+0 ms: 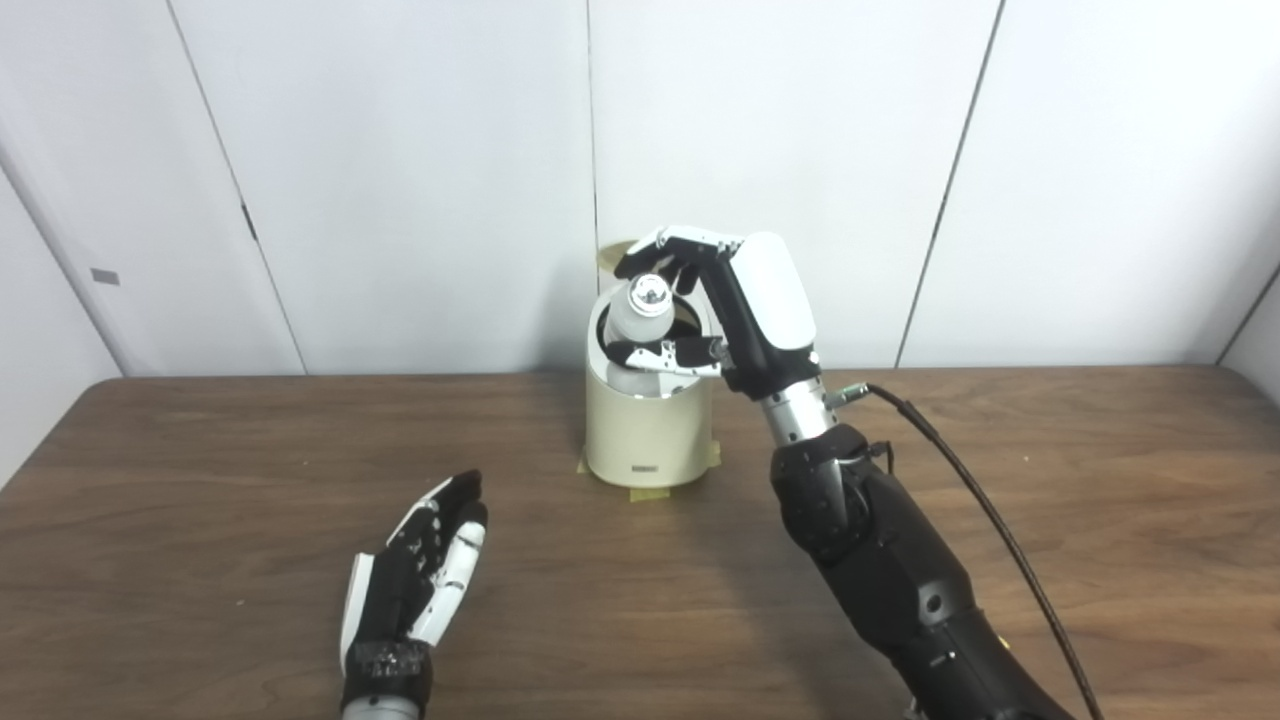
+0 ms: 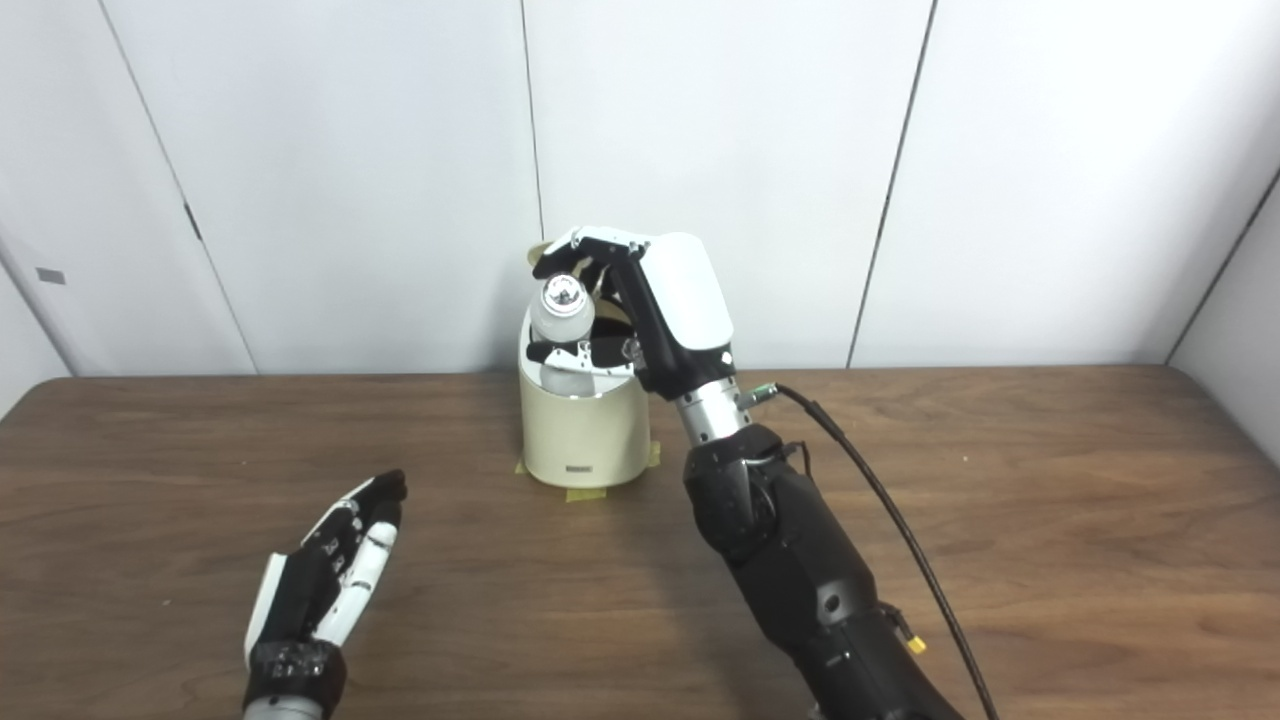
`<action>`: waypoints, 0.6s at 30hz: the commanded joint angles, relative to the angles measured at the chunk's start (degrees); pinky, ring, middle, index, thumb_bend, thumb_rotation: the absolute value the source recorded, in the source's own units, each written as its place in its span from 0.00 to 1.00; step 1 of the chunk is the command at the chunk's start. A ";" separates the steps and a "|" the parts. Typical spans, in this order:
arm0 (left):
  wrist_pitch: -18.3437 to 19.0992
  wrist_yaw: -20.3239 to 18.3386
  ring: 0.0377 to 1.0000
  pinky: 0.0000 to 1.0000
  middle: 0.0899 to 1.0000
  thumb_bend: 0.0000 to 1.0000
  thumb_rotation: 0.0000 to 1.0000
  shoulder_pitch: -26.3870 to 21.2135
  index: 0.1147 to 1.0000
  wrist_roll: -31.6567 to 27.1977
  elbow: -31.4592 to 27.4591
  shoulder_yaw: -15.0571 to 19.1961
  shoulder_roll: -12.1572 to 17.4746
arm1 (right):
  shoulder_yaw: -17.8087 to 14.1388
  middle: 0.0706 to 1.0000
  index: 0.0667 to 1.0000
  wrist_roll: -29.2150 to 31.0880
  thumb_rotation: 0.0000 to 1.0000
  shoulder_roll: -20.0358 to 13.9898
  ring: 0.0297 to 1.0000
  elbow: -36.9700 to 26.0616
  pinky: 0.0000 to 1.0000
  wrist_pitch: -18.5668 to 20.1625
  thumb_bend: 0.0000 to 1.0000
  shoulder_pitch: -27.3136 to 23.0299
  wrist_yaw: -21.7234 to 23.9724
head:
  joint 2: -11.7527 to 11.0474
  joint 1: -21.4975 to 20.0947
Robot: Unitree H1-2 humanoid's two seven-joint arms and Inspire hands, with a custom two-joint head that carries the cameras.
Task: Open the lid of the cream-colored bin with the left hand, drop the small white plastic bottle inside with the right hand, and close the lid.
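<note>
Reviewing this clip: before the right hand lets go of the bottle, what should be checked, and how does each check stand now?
1. Lid up behind the bin: ok.
2. Bottle held by right hand: ok.
3. Bottle over the bin's opening: ok.
4. Left hand clear of the bin, open by the table: ok.
5. Lid stays up unheld: cannot tell.
6. Bin interior free: cannot tell.
</note>
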 commanded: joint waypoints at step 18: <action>-0.74 -0.05 0.87 0.90 0.83 0.46 0.57 0.22 0.81 -0.56 -2.69 -0.11 -0.80 | -0.24 0.48 0.49 -1.14 0.00 -1.51 0.39 -0.34 0.32 0.73 0.50 -2.22 -1.44 | 0.44 -0.53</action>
